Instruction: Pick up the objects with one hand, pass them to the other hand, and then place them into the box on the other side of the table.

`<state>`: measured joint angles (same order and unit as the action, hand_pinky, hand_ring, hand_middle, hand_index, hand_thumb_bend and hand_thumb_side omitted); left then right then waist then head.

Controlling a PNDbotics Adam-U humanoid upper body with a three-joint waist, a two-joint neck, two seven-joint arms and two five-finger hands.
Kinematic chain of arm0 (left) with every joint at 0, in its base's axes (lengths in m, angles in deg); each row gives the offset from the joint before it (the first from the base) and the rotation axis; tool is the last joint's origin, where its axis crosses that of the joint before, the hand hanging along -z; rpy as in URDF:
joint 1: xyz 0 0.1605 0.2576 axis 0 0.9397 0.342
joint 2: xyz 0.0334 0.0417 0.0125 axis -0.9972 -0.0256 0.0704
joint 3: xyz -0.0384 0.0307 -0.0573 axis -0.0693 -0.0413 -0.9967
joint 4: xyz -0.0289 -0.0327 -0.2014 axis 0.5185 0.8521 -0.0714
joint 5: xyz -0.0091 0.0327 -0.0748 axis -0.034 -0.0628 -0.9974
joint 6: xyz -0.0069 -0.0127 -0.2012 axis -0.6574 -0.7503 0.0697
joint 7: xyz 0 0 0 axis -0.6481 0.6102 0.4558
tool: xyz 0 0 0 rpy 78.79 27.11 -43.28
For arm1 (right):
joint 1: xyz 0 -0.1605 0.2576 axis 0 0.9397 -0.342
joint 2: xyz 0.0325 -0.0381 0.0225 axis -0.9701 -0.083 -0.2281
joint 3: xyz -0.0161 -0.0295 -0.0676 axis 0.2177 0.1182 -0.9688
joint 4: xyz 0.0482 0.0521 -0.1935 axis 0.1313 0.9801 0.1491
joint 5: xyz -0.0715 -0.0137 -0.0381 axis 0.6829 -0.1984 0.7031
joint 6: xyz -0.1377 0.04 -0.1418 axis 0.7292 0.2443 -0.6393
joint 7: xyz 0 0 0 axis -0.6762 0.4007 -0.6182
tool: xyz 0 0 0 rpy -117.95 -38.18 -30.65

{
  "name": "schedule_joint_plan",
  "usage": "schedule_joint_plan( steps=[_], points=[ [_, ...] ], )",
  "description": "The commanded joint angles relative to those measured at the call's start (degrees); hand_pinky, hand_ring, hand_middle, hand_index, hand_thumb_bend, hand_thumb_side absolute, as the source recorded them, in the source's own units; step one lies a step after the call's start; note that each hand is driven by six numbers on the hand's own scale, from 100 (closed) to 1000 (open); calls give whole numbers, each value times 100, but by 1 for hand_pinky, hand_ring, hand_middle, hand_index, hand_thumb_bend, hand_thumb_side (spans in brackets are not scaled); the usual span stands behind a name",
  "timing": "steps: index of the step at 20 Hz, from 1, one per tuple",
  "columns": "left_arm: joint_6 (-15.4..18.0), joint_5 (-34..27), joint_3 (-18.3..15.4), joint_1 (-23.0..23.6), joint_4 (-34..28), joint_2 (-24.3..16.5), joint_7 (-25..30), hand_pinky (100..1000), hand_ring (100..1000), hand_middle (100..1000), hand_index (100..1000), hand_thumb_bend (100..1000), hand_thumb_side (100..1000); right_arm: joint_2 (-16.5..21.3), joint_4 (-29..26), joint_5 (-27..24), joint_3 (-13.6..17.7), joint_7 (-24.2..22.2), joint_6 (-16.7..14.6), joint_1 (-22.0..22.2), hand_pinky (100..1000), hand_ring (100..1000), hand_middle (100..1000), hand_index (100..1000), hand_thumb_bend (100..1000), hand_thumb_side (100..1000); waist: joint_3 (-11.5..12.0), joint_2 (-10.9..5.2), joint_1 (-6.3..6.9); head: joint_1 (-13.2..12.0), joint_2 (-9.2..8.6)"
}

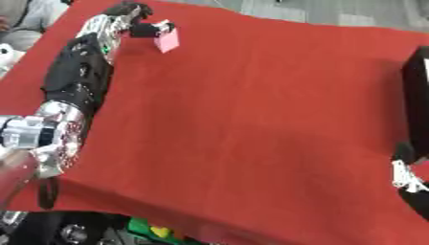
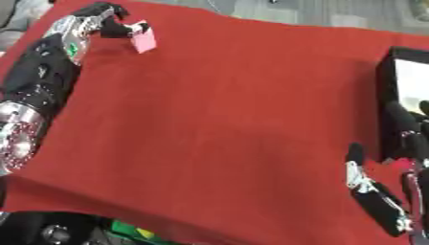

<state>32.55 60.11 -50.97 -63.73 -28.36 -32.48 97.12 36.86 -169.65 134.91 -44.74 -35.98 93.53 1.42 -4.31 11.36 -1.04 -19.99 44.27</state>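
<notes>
Right hand (image 2: 381, 201) fingers open, clearer right eye; left hand (image 1: 134, 21) pinches pink block (image 1: 167, 41).

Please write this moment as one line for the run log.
left hand: pinching pink object, far left | right hand: open, idle beside black box | handover: not yet

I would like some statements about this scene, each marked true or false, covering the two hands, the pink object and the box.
1. The left hand pinches the pink object. True.
2. The pink object lies inside the box. False: it is at the far left of the red cloth, away from the box.
3. The box is at the right edge of the table. True.
4. The right hand carries the pink object. False: it is open and holds nothing, near the lower right corner.
</notes>
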Motion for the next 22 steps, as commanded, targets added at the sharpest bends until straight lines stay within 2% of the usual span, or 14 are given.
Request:
schedule_joint_plan(
  steps=[1, 5, 9, 11, 12, 13, 14, 16, 17, 20, 22],
  points=[
    [-56, 66, 57, -69, -10, -100, -118, 843, 765, 789, 901, 434, 846, 41, -116, 21, 12, 15, 11, -41, 769, 891, 713, 913, 153, 459, -12, -70, 6, -17, -15],
    [-107, 112, 101, -33, 72, -49, -197, 839, 758, 780, 896, 430, 852, 26, -116, 19, -8, 27, 13, -46, 768, 892, 712, 913, 145, 457, -23, -53, 2, -23, -15],
    [-125, 99, 121, -5, 105, -5, -262, 832, 745, 763, 882, 383, 823, 15, -116, 17, -23, 33, 11, -51, 768, 892, 712, 913, 137, 455, -33, -41, -6, -31, -15],
    [-120, 85, 132, 6, 114, 15, -285, 829, 736, 752, 873, 296, 729, 11, -116, 13, -30, 36, 13, -50, 767, 893, 711, 913, 131, 455, -35, -35, -8, -34, -15],
    [-116, 76, 135, 10, 115, 21, -295, 824, 726, 741, 862, 219, 621, 8, -116, 11, -34, 36, 15, -49, 767, 894, 711, 913, 129, 455, -36, -33, -9, -34, -15],
    [-111, 63, 135, 13, 112, 26, -304, 822, 720, 734, 855, 182, 550, 6, -116, 8, -37, 38, 17, -48, 767, 894, 711, 913, 127, 455, -36, -30, -9, -35, -15],
    [-108, 50, 134, 14, 103, 29, -315, 814, 701, 709, 835, 133, 422, 5, -116, 7, -40, 39, 19, -47, 766, 894, 711, 913, 125, 455, -35, -29, -9, -37, -15],
    [-102, 15, 119, 14, 60, 37, -367, 797, 662, 636, 789, 100, 257, 4, -116, 4, -45, 41, 22, -46, 766, 894, 711, 913, 118, 455, -30, -27, -9, -39, -15],
    [-96, -14, 106, 16, 30, 44, -405, 789, 641, 598, 763, 100, 218, 5, -116, 2, -47, 42, 23, -45, 766, 894, 710, 912, 116, 455, -26, -28, -9, -40, -15],
    [-24, -150, 63, 18, -105, 69, -539, 749, 542, 482, 668, 100, 221, 10, -116, -4, -48, 42, 23, -46, 767, 893, 711, 912, 112, 453, -14, -39, -10, -30, -15],
    [113, -304, 48, 16, -262, 87, -586, 740, 519, 457, 644, 100, 229, 22, -116, -4, -47, 32, 14, -52, 769, 891, 712, 913, 111, 452, -2, -54, -8, -20, -15]
  ],
)
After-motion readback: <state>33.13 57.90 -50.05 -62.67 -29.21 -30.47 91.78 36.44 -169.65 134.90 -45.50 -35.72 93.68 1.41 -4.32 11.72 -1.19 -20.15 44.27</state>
